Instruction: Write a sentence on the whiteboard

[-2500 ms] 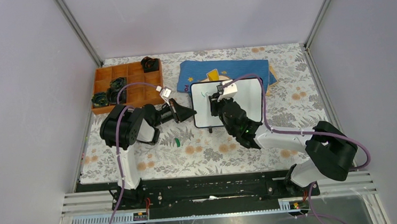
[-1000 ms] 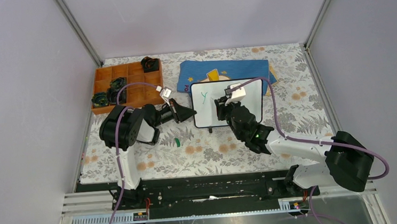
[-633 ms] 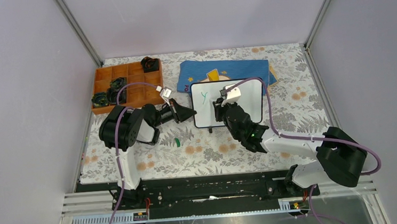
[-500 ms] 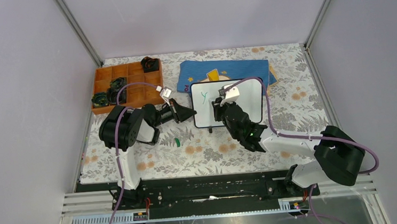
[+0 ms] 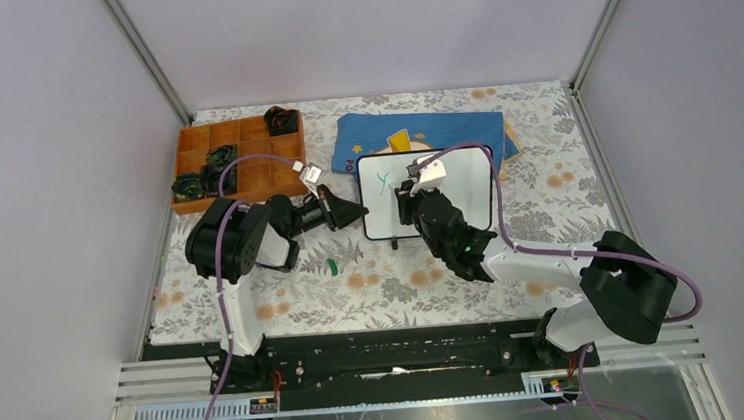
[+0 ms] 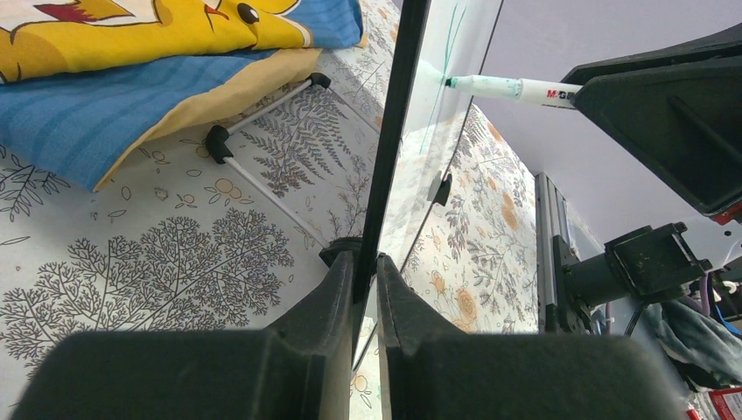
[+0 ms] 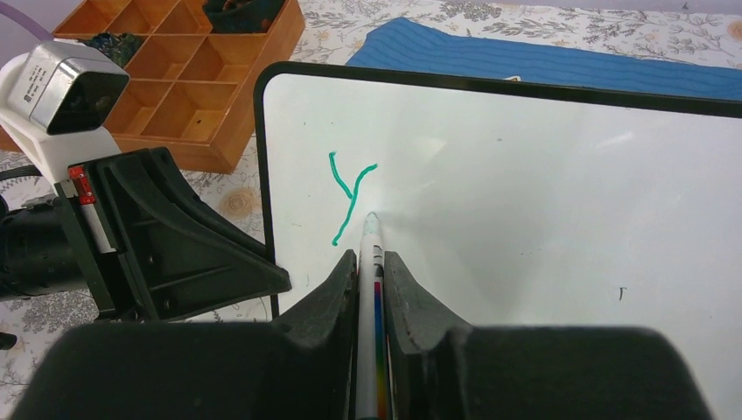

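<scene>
The whiteboard [image 5: 457,188] stands tilted on a small wire stand; it also shows in the right wrist view [image 7: 542,184] and edge-on in the left wrist view [image 6: 395,131]. Of the sentence, only a green "Y" [image 7: 350,197] shows near the board's top left [image 5: 382,179]. My left gripper [image 6: 364,267] is shut on the board's left edge [image 5: 356,211]. My right gripper [image 7: 372,262] is shut on a white marker [image 7: 369,254] with a green tip, which touches the board just right of the "Y". The marker also shows in the left wrist view [image 6: 507,87].
A blue cloth [image 5: 422,126] with yellow print lies behind the board. An orange wooden tray [image 5: 234,161] with compartments holding dark items stands at the back left. A small green marker cap [image 5: 333,266] lies on the flowered tablecloth in front of the left gripper.
A green "Y" has been drawn on the board since 2.5 s ago. My right gripper swung right, then came back left, with the tip now beside the "Y". The left arm has not moved.
</scene>
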Controlling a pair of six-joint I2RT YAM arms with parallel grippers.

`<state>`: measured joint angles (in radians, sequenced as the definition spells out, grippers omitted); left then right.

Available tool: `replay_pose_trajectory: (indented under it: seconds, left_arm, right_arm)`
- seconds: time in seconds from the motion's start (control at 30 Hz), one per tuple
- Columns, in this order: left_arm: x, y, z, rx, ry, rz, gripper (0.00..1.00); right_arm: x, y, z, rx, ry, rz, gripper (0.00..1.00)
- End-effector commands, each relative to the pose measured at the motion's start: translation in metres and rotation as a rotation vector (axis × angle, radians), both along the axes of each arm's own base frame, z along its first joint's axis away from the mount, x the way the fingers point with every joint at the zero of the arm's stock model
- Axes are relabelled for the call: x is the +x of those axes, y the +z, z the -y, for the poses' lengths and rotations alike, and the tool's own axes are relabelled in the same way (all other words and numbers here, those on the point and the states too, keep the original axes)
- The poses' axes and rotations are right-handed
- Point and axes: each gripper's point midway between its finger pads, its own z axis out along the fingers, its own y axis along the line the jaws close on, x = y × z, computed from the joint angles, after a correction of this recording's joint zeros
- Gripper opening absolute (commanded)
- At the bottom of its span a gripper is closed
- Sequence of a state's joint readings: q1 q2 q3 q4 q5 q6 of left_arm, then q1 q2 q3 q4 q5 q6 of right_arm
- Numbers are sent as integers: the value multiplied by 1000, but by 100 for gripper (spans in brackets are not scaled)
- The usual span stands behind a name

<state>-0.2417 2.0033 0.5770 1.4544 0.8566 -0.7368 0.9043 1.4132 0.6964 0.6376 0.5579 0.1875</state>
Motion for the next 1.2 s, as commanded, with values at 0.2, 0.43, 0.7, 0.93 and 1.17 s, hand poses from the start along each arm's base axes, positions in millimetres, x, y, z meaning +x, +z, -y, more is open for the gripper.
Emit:
replay_pose_trajectory:
  seconds: [0.2,0.43,0.7,0.93,1.17]
  left_arm:
    - [-7,-14,1,34,-8,-37,0]
    - [-7,-14,1,34,-8,-37,0]
    - [-8,-14,2,36,-11,-36,0]
    - [-9,-14,2,38,-12,-34,0]
    - [-9,-14,3,39,-13,-34,0]
  right_arm:
    - [5,15,-4,57,4,27,0]
    - [0,6,3,46,-4,12,0]
    - [-1,3,10,33,-23,7,0]
    - [1,8,19,25,-55,17,0]
    - [5,16,19,29,-60,30,0]
